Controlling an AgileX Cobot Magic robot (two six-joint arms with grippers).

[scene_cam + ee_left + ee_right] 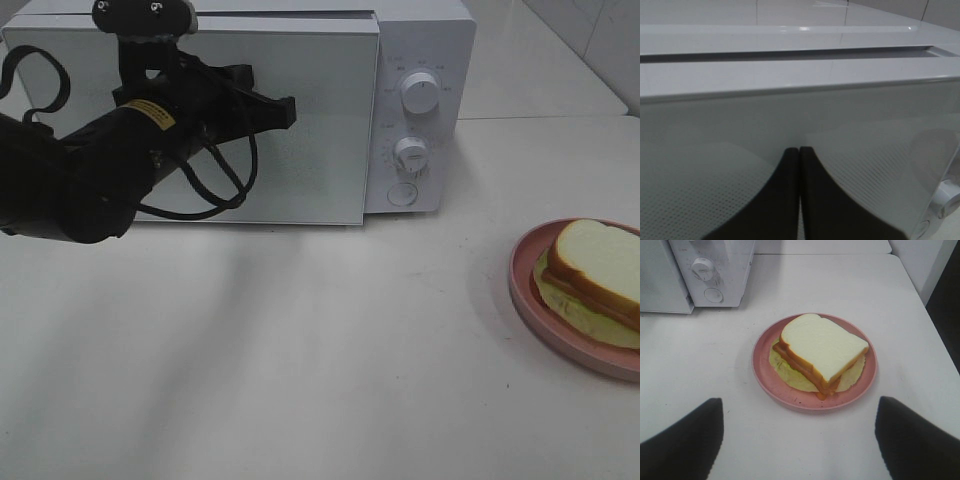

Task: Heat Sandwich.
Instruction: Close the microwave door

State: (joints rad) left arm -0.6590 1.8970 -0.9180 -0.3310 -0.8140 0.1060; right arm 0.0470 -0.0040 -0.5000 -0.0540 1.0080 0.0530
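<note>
The sandwich (pixel 598 262) lies on a round pink plate (pixel 522 285) at the table's right edge. It shows white bread, pale lettuce and a reddish filling. In the right wrist view the sandwich (pixel 822 347) sits on the plate (pixel 760 365) just beyond my right gripper (pixel 799 401), which is open and empty with a finger on either side. My left gripper (pixel 285 110) is shut with nothing in it. Its tips (pixel 799 150) sit close against the glass door (pixel 790 115) of the white microwave (pixel 420 40); I cannot tell whether they touch it.
The microwave stands at the back of the table, with two knobs (pixel 418 92) and a round button (pixel 401 194) on its right panel. A dark gap (pixel 780 54) runs along the door's top. The table's right edge (pixel 927 320) is close to the plate.
</note>
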